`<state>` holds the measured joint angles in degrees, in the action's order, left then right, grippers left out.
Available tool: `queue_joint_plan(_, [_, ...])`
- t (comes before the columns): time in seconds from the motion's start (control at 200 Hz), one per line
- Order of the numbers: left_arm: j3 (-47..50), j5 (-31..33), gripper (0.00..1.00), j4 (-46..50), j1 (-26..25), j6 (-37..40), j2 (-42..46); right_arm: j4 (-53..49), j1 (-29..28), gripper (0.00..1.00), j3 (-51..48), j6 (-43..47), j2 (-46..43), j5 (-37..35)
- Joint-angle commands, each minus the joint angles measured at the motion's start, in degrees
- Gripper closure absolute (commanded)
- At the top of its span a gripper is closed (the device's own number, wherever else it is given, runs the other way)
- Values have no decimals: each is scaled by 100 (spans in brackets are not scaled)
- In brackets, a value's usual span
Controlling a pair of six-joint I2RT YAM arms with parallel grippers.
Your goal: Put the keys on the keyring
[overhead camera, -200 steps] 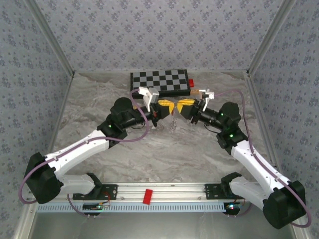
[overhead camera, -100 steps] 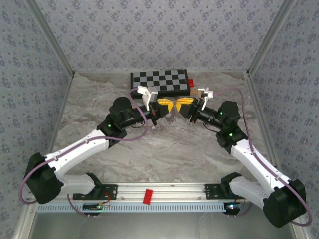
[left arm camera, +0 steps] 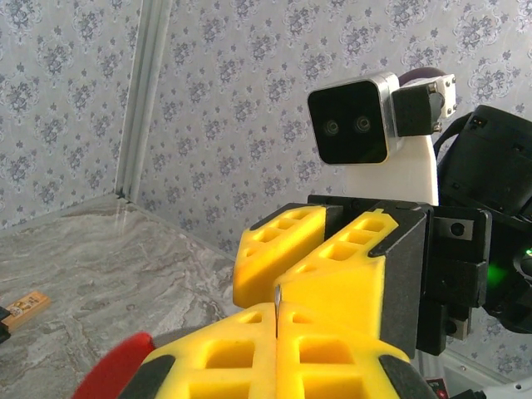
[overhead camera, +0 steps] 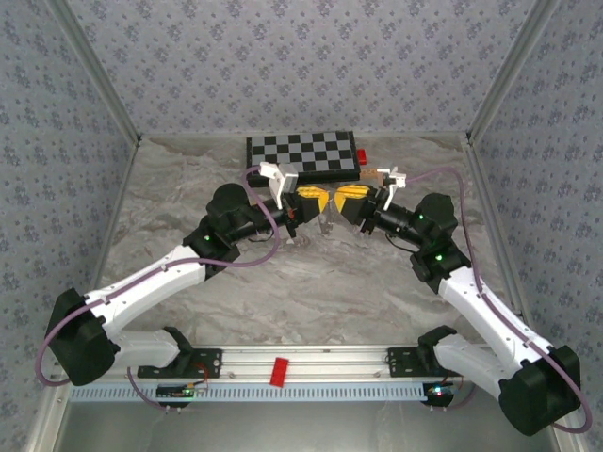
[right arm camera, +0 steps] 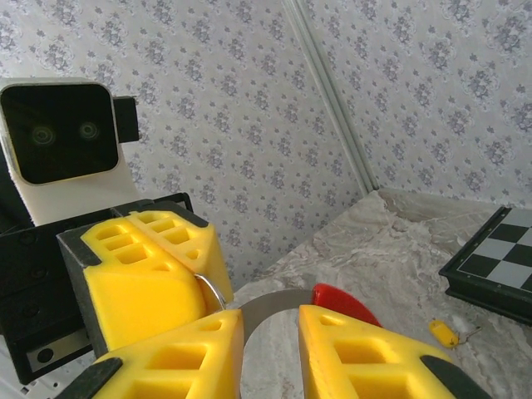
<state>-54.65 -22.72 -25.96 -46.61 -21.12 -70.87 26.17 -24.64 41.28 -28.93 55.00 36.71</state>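
Observation:
Above the middle of the table my left gripper [overhead camera: 316, 201] and right gripper [overhead camera: 347, 198] meet tip to tip. The keyring [right arm camera: 274, 301] is a grey band with a red section [right arm camera: 341, 298], and it spans the gap between the right gripper's [right arm camera: 270, 320] parted fingers. In the left wrist view my left gripper [left arm camera: 277, 320] is shut on the keyring's thin metal edge [left arm camera: 277, 293], and the red section [left arm camera: 116, 370] shows low on the left. A tiny yellow key [right arm camera: 445, 333] lies loose on the marble beside the chessboard [right arm camera: 499, 258].
The chessboard [overhead camera: 303, 153] lies just behind the grippers, with a small red object [overhead camera: 363, 158] at its right end and the key [overhead camera: 370, 173] near its left end. A small tan piece [left arm camera: 25, 306] rests on the marble. Patterned walls enclose the table on three sides.
Both grippers have barely moved, staying tip to tip with the ring between them. Less of the ring hangs below them now. The grips look unchanged.

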Motion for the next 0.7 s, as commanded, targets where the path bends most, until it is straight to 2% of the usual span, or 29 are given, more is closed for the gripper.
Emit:
queue_joint_plan(0.0, [-151,13,100,-174,11,-58,100,-1,31,75,-55,27,-137,-192])
queue_joint_plan(0.295, [-177,-12,100,-201,16,-81,39,269,39,75,-45,-59,-160,282])
queue_joint_plan(0.695, [-221,-159,100,-182,10,-120,-5,190,-100,76,143,58,57,381])
